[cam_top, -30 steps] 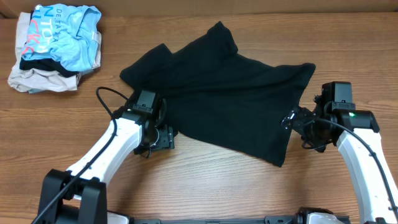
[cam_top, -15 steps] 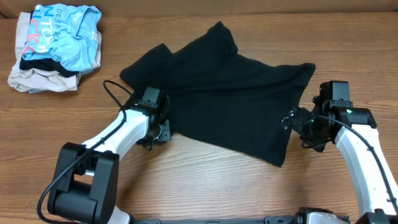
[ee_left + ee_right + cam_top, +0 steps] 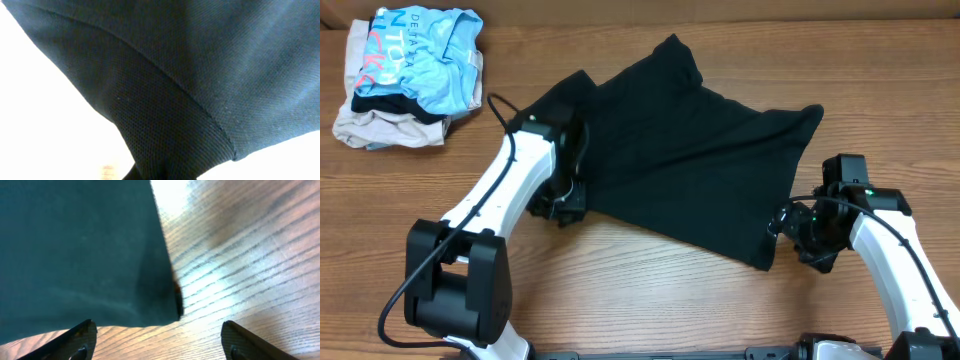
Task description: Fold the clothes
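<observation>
The left gripper (image 3: 564,204) is pinched fully closed on the left-hand edge of the black short-sleeved T-shirt (image 3: 690,150) of soft knit fabric. Its fingers do not show in the left wrist view, but the cloth (image 3: 200,65) fills that view and gathers into a narrow tuck at the bottom, where the jaws would sit. The right gripper (image 3: 157,328) stands wide open and holds nothing. Its two dark fingertips (image 3: 80,337) straddle the shirt's near right corner, which lies flat on the wood just ahead of them and is not yet between the pads. This looks like the grasping step that opens the fold, with one side taken and the other lined up. The next move probably calls for the right gripper to slide forward and down over that corner and close on every layer, before both arms lift together to carry the near edge across. Beyond the jaws, the shirt lies spread but skewed and rumpled across the middle of the brown wood-grain table (image 3: 650,300). A heap of other garments, a light blue shirt with pink and white lettering (image 3: 430,50) on top of a beige garment (image 3: 380,130), sits well apart at the far left corner.
</observation>
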You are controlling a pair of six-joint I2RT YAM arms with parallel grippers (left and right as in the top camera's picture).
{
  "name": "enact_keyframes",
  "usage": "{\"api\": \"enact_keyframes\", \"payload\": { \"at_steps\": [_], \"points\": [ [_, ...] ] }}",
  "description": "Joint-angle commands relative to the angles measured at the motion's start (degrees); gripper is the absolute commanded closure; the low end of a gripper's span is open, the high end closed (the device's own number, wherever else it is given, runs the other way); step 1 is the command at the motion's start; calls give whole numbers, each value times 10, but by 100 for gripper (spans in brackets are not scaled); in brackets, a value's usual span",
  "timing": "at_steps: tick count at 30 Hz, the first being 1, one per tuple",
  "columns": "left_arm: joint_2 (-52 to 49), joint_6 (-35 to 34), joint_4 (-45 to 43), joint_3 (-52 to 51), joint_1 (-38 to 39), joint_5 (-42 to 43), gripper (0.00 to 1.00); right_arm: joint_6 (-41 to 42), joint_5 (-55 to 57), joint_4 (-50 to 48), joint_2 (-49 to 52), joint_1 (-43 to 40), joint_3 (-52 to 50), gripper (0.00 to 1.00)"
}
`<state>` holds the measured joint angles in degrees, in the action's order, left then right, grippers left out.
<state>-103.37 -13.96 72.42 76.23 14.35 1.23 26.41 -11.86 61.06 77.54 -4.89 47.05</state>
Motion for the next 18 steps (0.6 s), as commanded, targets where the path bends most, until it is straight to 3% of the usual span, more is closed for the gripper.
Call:
{"api": "enact_keyframes", "payload": {
  "at_steps": [1,10,18],
  "points": [
    [0,27,26,45,-3,-6,93,26,-10,-4,1,1,-26,22],
    [0,26,21,52,-3,-6,92,59,-59,-78,1,12,-109,46],
    [0,26,15,52,-3,-6,91,132,-27,-138,1,96,-142,48]
  ]
}}
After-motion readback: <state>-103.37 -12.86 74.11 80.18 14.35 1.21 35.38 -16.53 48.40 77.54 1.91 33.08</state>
